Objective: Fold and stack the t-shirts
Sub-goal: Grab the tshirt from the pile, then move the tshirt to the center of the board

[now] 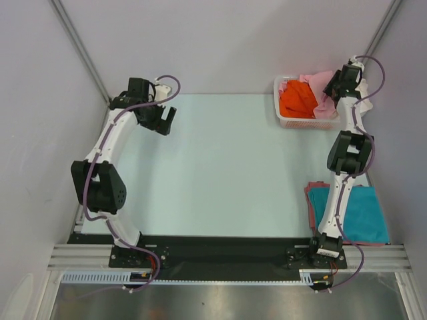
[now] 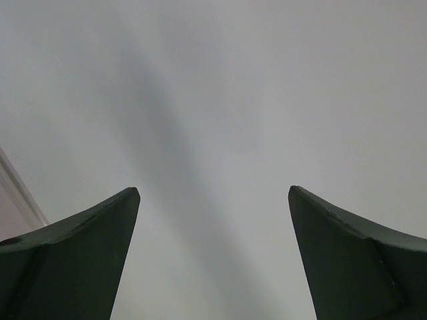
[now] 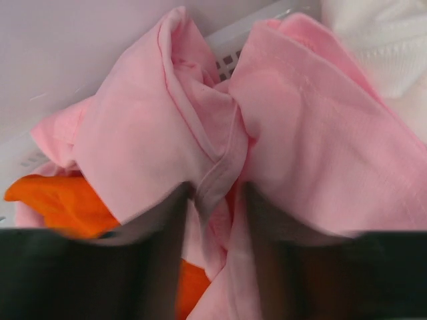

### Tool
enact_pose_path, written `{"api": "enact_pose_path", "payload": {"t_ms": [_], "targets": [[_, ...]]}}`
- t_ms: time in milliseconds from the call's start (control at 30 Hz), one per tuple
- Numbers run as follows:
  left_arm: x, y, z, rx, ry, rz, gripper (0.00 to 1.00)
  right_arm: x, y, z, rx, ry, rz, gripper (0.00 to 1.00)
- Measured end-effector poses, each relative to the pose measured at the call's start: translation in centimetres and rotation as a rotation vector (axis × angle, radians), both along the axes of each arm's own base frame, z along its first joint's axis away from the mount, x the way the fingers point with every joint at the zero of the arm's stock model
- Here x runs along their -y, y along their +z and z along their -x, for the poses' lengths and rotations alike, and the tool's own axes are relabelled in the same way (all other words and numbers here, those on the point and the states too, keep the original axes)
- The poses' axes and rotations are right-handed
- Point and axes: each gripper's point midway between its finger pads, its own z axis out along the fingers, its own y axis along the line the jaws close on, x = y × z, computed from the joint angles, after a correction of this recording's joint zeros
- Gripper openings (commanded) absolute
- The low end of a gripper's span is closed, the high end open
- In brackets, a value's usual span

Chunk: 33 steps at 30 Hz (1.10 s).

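- Step in hand, as judged: fetching. The right hand (image 3: 217,193) is closing on a fold of the soft light pink cotton t-shirt (image 3: 147,133), bunched directly ahead in the white plastic lattice basket (image 1: 285,121).
- Left hand (image 2: 213,193): fingers apart, empty.
- Next: lift clear and spread on the table (image 1: 220,167).

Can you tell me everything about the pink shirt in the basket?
The pink t-shirt is soft, plain, light pink cloth with a stitched seam, all crumpled and not folded. It lies bunched in the white basket at the far right corner of the table, partly on top of the orange t-shirt. The right gripper is closing its fingers on a fold of it. A white cloth lies right beside it.
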Motion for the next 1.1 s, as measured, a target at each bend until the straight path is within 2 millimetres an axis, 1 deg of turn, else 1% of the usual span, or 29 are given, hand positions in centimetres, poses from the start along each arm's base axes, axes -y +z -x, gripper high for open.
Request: {"api": "enact_pose_path", "payload": {"t_ms": [67, 100, 200, 300, 333, 400, 433, 500, 533, 633, 667, 700, 767, 800, 833, 867, 933, 967, 1033, 1100], "targets": [[0.0, -0.9, 0.0, -0.028, 0.000, -0.003, 1.00, -0.1, 0.2, -0.8, 0.027, -0.002, -0.001, 0.12], [0.0, -1.4, -0.1, -0.042, 0.001, -0.006, 1.00, -0.1, 0.5, -1.1, 0.042, -0.004, -0.001, 0.00], [-0.1, -2.1, -0.4, -0.072, 0.006, -0.016, 1.00, -0.3, 1.4, -1.6, 0.074, -0.016, 0.002, 0.00], [-0.1, -2.0, -0.7, -0.072, 0.006, -0.017, 1.00, -0.6, 2.3, -1.9, 0.102, -0.023, 0.027, 0.00], [-0.1, -1.9, -0.7, -0.071, 0.006, -0.016, 1.00, -0.8, 2.4, -1.8, 0.101, -0.025, 0.034, 0.00], [-0.1, -1.7, -0.7, -0.067, 0.006, -0.016, 1.00, -1.3, 3.4, -1.4, 0.103, -0.021, 0.048, 0.00], [-0.1, -1.6, -0.7, -0.067, 0.006, -0.016, 1.00, -1.5, 4.1, -1.2, 0.108, -0.018, 0.056, 0.00], [-0.1, -1.6, -0.6, -0.069, 0.006, -0.016, 1.00, -2.2, 6.6, -0.6, 0.132, -0.003, 0.078, 0.00], [-0.1, -1.5, -0.6, -0.069, 0.005, -0.015, 1.00, -2.6, 8.3, 0.0, 0.149, 0.007, 0.092, 0.00], [0.1, -1.0, -0.3, -0.061, 0.000, -0.006, 1.00, -4.7, 15.0, 2.6, 0.230, 0.063, 0.137, 0.00], [0.1, -0.7, -0.2, -0.055, -0.002, -0.004, 1.00, -5.9, 17.9, 3.8, 0.274, 0.096, 0.152, 0.00], [0.1, -0.2, -0.1, -0.045, -0.004, 0.001, 1.00, -7.2, 21.4, 5.2, 0.334, 0.129, 0.170, 0.00], [0.1, 0.9, 0.2, -0.021, -0.004, 0.005, 1.00, -10.5, 28.1, 8.6, 0.459, 0.215, 0.202, 0.00], [0.0, 1.6, 0.3, -0.003, -0.002, 0.007, 1.00, -12.4, 31.4, 10.6, 0.529, 0.261, 0.217, 0.00], [-0.1, 2.2, 0.5, 0.011, -0.002, 0.008, 1.00, -14.6, 34.4, 12.8, 0.592, 0.315, 0.229, 0.00], [-0.2, 3.0, 0.7, 0.030, 0.000, 0.010, 1.00, -16.4, 36.7, 14.8, 0.645, 0.361, 0.235, 0.00], [-0.5, 4.4, 1.2, 0.067, 0.006, 0.018, 1.00, -20.9, 41.6, 19.5, 0.777, 0.483, 0.242, 0.00], [-0.7, 4.9, 1.5, 0.080, 0.008, 0.022, 1.00, -23.1, 43.6, 21.9, 0.839, 0.544, 0.241, 0.00], [-1.2, 6.1, 2.0, 0.111, 0.017, 0.029, 1.00, -27.5, 46.6, 26.9, 0.952, 0.678, 0.222, 0.00], [-1.7, 6.8, 2.5, 0.131, 0.027, 0.035, 1.00, -30.3, 47.8, 30.5, 1.021, 0.772, 0.198, 0.00]]}}
